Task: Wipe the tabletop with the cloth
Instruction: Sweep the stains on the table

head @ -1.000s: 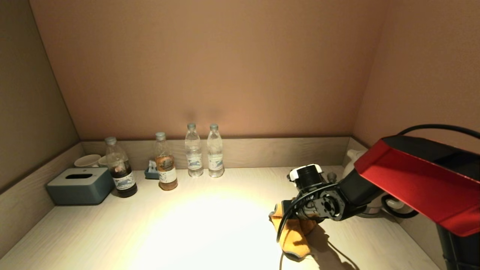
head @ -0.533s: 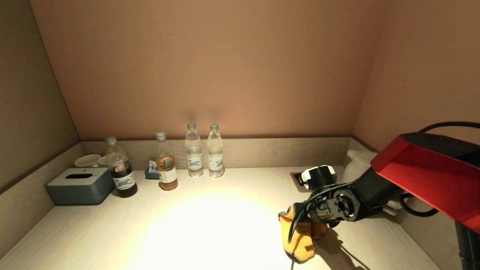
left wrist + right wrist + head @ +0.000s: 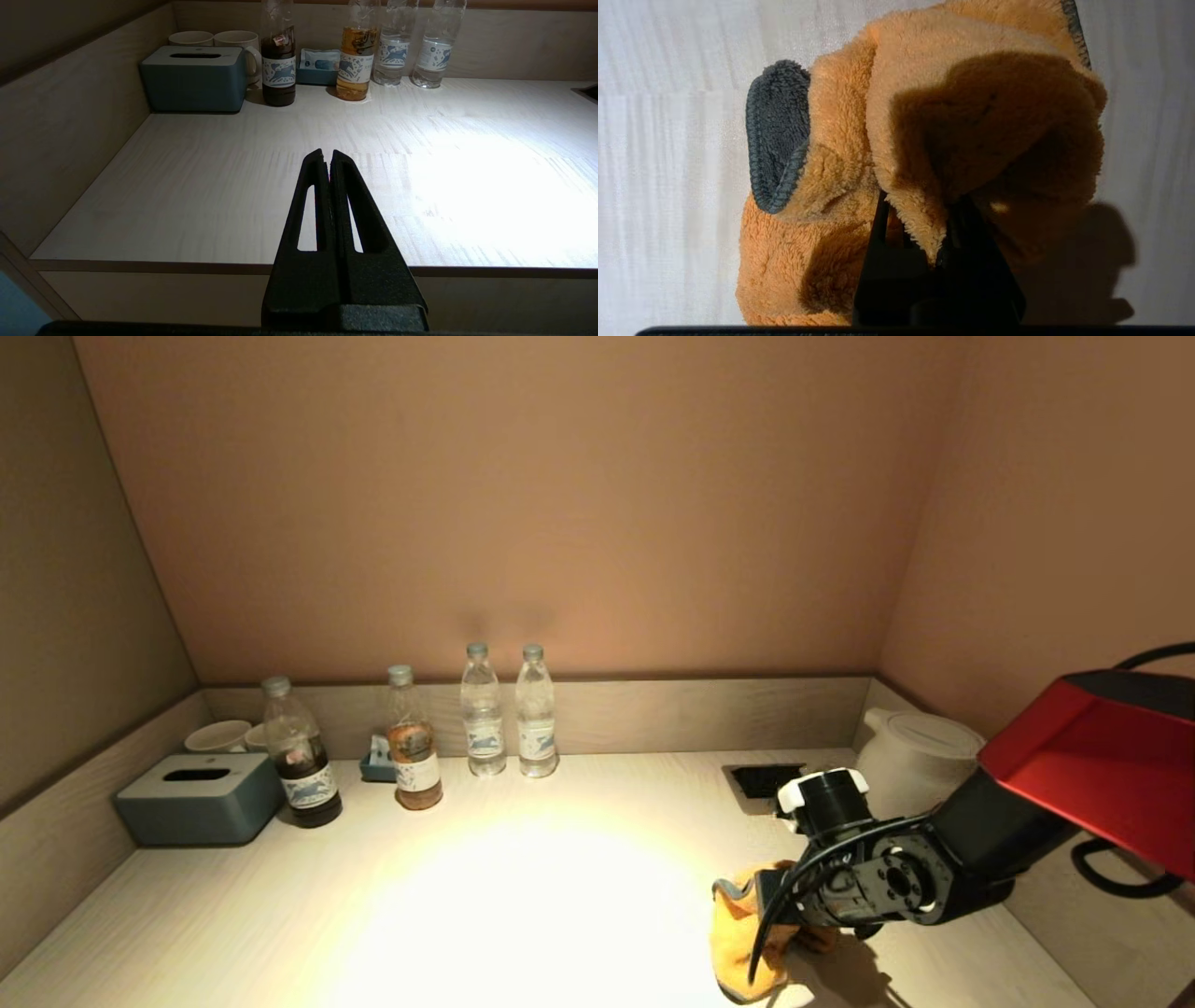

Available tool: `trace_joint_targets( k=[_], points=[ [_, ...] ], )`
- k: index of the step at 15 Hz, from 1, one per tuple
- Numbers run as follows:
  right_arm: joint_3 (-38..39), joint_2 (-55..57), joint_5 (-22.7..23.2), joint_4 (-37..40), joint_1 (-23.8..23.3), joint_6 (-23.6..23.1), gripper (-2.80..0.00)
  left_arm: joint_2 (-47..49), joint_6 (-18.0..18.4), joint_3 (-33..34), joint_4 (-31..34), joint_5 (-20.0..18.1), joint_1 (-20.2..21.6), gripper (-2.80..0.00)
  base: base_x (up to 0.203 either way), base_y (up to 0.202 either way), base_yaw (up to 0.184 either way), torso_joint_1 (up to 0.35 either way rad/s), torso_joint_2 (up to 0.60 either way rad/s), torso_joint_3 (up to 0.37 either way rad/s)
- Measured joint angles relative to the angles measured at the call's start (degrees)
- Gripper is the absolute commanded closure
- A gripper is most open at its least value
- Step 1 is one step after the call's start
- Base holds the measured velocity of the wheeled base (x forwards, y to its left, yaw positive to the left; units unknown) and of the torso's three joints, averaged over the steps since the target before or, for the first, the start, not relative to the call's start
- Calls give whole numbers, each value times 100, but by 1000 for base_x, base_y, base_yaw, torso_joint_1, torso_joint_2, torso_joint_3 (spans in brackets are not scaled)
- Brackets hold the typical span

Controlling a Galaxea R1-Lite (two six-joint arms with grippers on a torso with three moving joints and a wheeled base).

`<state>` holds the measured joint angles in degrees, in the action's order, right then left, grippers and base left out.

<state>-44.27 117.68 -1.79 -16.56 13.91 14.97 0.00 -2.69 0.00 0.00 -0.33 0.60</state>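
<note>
My right gripper (image 3: pixel 794 919) has its fingers clenched on the cloth (image 3: pixel 742 943), bunched on the worktop (image 3: pixel 523 915) at about three o'clock of the lit patch. To wipe well I should press flat, sweep evenly and steer clear of the kettle (image 3: pixel 910 761) at my one o'clock. My left gripper (image 3: pixel 327 161) hangs parked off the front edge, fingers pressed together on nothing.

No legible text; bottle labels (image 3: pixel 279 73) seemingly pictorial.

We note the tabletop (image 3: pixel 523 915) lies open across its middle and front. Obstacles line the back rim: four bottles (image 3: pixel 483 709), a tissue box (image 3: pixel 198 798) and cups (image 3: pixel 219 735) in the left corner. A kettle (image 3: pixel 915 761) and socket recess (image 3: pixel 764 778) occupy the right rear corner.
</note>
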Motion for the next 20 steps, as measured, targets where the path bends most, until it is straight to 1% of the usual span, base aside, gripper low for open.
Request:
trace_joint_targets(
  k=[3, 6, 9, 11, 12, 17, 19, 20],
  points=[
    [298, -125, 4, -177, 59, -4, 0, 0, 0, 0, 0, 0, 0, 0, 0, 0, 0, 0, 0, 0],
    [535, -226, 11, -245, 305, 18, 0, 0, -2, 0, 0, -2, 0, 0, 0, 0, 0, 0, 0, 0],
    [585, -262, 6, -234, 629, 37, 0, 0, 2, 0, 0, -2, 0, 0, 0, 0, 0, 0, 0, 0],
    [593, -266, 6, -232, 745, 42, 0, 0, 0, 0, 1, 0, 0, 0, 0, 0, 0, 0, 0, 0],
    [591, -263, 2, -232, 880, 44, 0, 0, 2, 0, 0, 0, -2, 0, 0, 0, 0, 0, 0, 0],
    [523, -225, 6, -232, 1866, 37, 0, 0, 0, 0, 0, -2, 6, 0, 0, 0, 0, 0, 0, 0],
    [464, -169, 1, -246, 2123, 18, 0, 0, 0, 0, 0, -1, -2, 0, 0, 0, 0, 0, 0, 0],
    [424, -132, 1, -259, 2175, 8, 0, 0, 0, 0, 0, -2, 0, 0, 0, 0, 0, 0, 0, 0]
  ],
)
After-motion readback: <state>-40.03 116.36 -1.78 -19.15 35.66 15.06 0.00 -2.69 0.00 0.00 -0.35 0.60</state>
